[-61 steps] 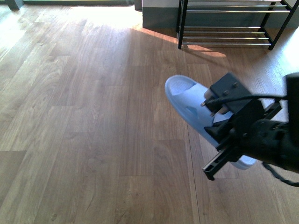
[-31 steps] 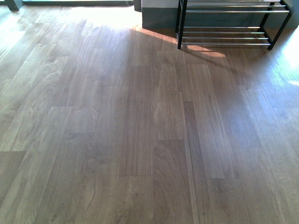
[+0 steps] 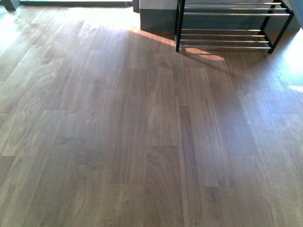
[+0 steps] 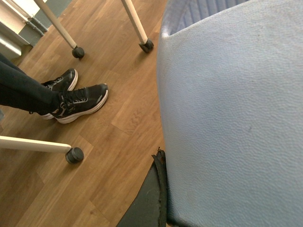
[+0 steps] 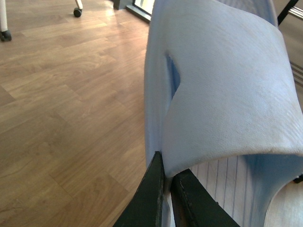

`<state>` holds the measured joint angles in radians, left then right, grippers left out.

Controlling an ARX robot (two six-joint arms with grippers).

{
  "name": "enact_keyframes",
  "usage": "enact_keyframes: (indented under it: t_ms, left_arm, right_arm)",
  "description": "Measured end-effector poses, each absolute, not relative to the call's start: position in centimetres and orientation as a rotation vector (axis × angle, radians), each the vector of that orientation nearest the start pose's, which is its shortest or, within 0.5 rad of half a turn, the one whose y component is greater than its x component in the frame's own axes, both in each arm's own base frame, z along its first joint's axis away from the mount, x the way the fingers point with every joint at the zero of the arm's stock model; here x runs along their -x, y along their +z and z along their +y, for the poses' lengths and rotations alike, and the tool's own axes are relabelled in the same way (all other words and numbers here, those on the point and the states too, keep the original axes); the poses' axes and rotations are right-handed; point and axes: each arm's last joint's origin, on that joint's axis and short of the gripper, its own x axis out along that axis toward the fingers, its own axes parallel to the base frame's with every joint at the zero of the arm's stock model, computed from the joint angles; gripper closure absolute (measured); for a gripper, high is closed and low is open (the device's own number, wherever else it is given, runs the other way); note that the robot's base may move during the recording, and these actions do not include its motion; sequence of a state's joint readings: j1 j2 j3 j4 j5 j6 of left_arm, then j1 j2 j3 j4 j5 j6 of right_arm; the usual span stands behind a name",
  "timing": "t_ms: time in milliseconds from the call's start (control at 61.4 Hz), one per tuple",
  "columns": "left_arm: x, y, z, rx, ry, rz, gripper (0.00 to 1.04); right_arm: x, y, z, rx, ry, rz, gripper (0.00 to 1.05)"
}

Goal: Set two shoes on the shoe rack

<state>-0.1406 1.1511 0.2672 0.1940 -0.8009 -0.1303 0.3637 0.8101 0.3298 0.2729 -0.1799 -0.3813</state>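
Note:
The shoe rack (image 3: 227,28), with a black frame and chrome rods, stands at the far right of the front view against the wall. Neither arm shows in that view. In the left wrist view my left gripper (image 4: 158,189) is shut on a pale blue slide sandal (image 4: 232,118), which fills the right half of the picture; only one dark finger (image 4: 147,198) shows. In the right wrist view my right gripper (image 5: 165,198) is shut on the strap edge of the other pale blue slide sandal (image 5: 222,94), held above the wooden floor. The grey sneakers are out of view.
Wooden plank floor (image 3: 118,123) spreads before the rack. In the left wrist view a seated person's black sneakers (image 4: 78,101) and legs rest beside white furniture legs on castors (image 4: 75,155). Another castor (image 5: 77,12) shows in the right wrist view.
Earlier my right arm with its sandal showed in the front view; it has left that view. The rack has shifted slightly left and down in the picture.

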Motion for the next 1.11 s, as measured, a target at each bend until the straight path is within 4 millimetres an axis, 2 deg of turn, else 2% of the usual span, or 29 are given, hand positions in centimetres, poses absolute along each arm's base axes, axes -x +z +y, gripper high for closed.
enact_keyframes:
  t_ms: [1108]
  left_arm:
    - [-18.31,13.75,-0.55,-0.197,0.662,0.581,1.03]
  right_arm:
    - [-16.39,21.49,6.76,0.390,0.571,0.104,1.03]
